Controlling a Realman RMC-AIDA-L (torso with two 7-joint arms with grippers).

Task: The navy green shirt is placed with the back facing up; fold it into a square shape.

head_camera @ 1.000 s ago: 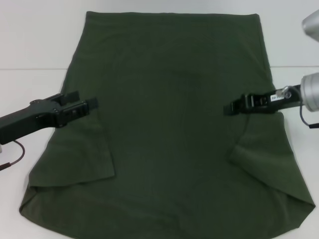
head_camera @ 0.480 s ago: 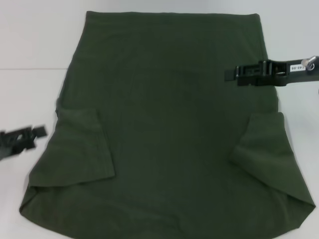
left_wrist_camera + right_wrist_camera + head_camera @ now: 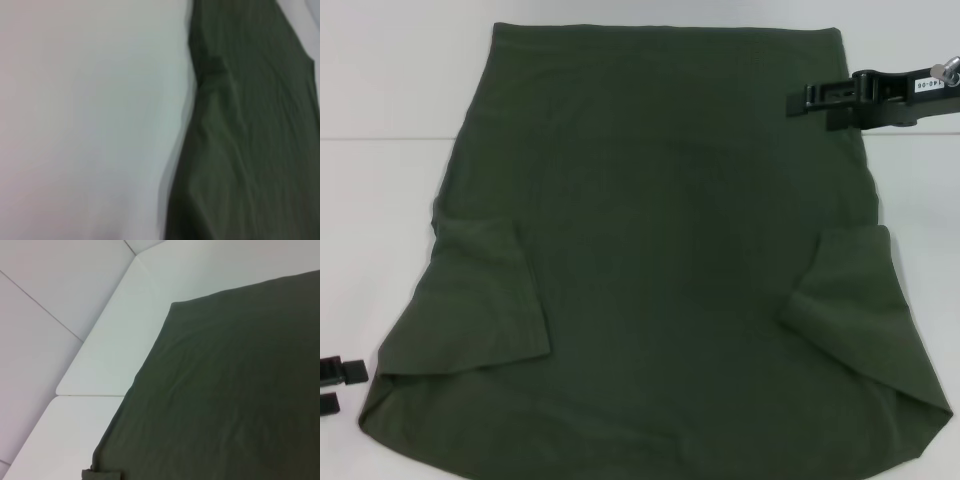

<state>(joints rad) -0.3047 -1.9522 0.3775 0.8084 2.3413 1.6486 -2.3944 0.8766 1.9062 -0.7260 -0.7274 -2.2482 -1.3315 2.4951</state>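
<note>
Sleeves folded in, the navy green shirt (image 3: 660,250) lies flat on the surface (image 3: 380,90); the left tool (image 3: 340,385) sits open and empty, while the right tool (image 3: 800,100) hovers with prongs apart, holding nothing.

- The navy green shirt (image 3: 660,250) lies spread flat on the table (image 3: 380,190), filling its middle.
- Both sleeves are folded inward onto the body, one on the left (image 3: 485,290), one on the right (image 3: 845,290).
- The right hand (image 3: 798,100) hangs above the shirt's far right edge.
- The left hand (image 3: 355,385) sits at the near left, beside the shirt's corner.
</note>
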